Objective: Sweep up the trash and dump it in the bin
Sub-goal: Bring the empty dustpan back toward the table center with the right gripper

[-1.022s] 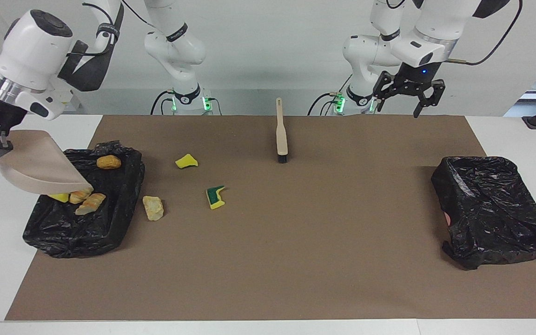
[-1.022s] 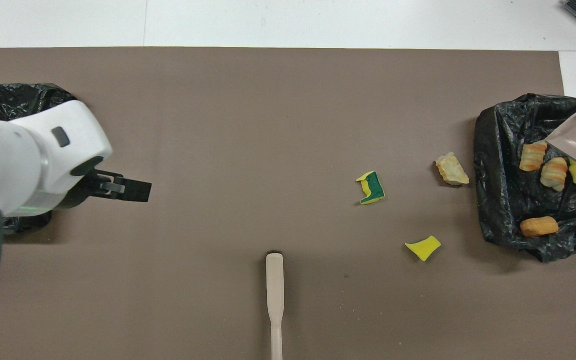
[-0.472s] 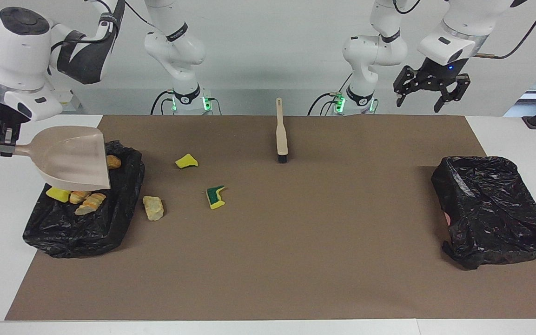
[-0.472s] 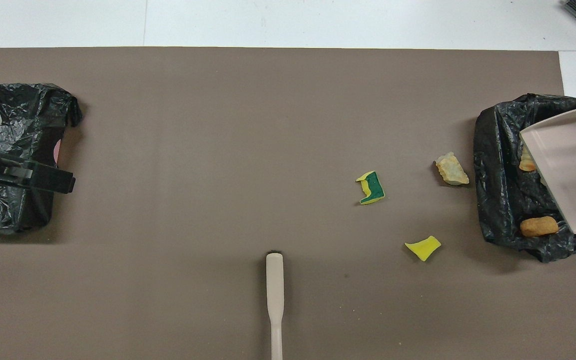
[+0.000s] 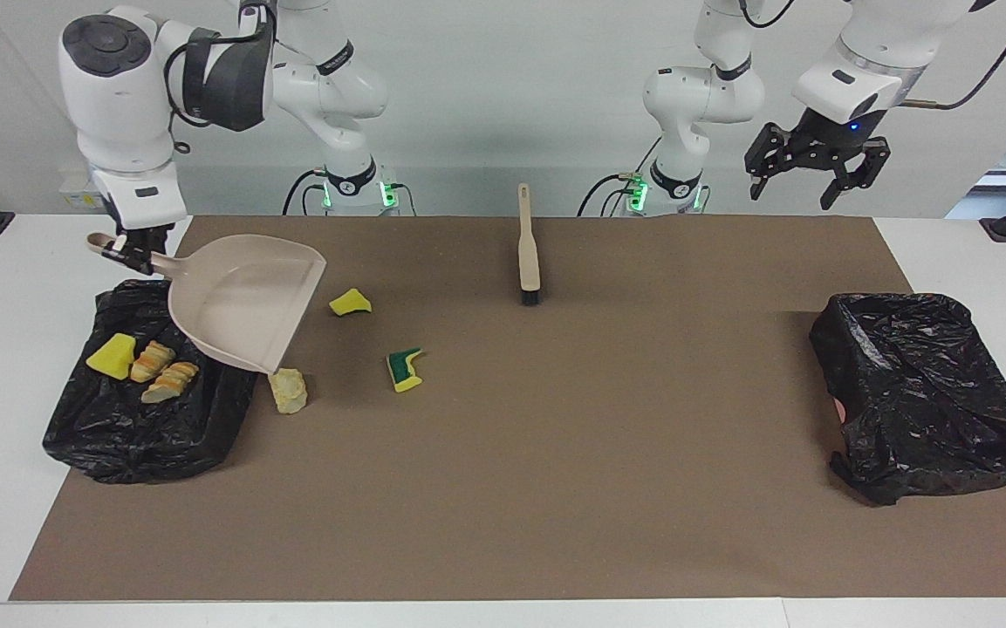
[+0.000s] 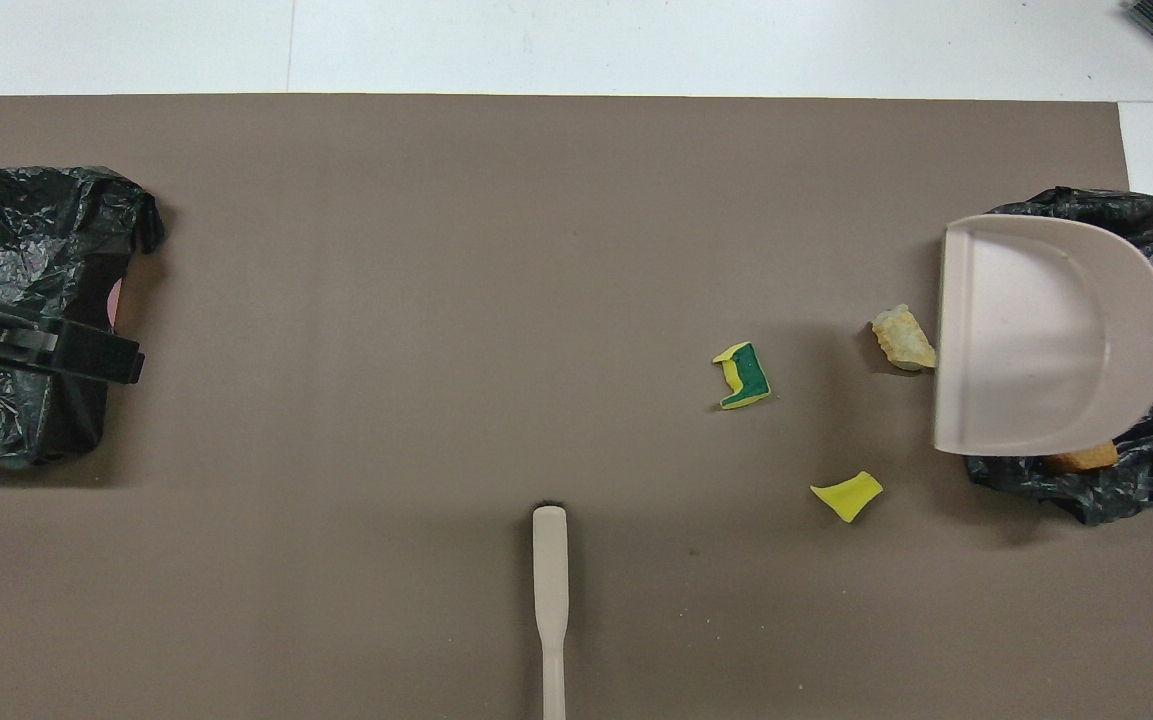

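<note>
My right gripper [image 5: 131,256] is shut on the handle of the beige dustpan [image 5: 241,301] and holds it in the air. The pan hangs tilted over the inner edge of the black-bagged bin [image 5: 119,436], and no trash shows in it. A yellow sponge piece [image 5: 112,356] and two bread-like chunks [image 5: 162,371] lie in the bin. An orange chunk [image 6: 1081,460] peeks out under the dustpan [image 6: 1036,340]. On the mat lie a tan chunk [image 5: 288,389], a green-and-yellow sponge [image 5: 404,369] and a yellow piece [image 5: 350,302]. My left gripper [image 5: 804,185] waits open, raised high.
The beige brush [image 5: 528,249] lies on the brown mat near the robots, at mid-table. A second black-bagged bin [image 5: 926,392] sits at the left arm's end; in the overhead view my left gripper [image 6: 86,355] covers part of that bin [image 6: 36,220].
The right arm swung the dustpan from its tipped pose over the bin, levelled it and carried it toward mid-table. The left gripper rose and drew back toward its own end.
</note>
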`<state>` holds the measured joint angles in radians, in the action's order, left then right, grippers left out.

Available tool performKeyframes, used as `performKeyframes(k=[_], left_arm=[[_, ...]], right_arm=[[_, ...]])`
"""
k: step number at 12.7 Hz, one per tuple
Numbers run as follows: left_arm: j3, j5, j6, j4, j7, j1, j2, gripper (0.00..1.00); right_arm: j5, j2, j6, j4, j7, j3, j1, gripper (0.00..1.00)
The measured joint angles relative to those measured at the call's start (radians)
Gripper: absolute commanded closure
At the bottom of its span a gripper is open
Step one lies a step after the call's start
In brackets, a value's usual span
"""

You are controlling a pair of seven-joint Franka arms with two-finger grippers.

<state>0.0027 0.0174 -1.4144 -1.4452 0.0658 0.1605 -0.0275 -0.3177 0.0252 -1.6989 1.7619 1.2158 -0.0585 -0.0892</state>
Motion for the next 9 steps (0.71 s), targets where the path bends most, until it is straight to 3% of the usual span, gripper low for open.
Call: performKeyframes(k=[5,9], left_arm=[[0.009,0.000,0.001,0.000,0.053,-0.039,0.001,0.00],[0.005,0.000,0.002,0.000,0.053,-0.039,0.000,0.00]], right_arm=[[0.190,-0.002,0.008,0.056,-0.610,-0.003,0.161,1.00],[0.313,-0.060,-0.015,0.050,-1.149,-0.004,0.308,1.00]])
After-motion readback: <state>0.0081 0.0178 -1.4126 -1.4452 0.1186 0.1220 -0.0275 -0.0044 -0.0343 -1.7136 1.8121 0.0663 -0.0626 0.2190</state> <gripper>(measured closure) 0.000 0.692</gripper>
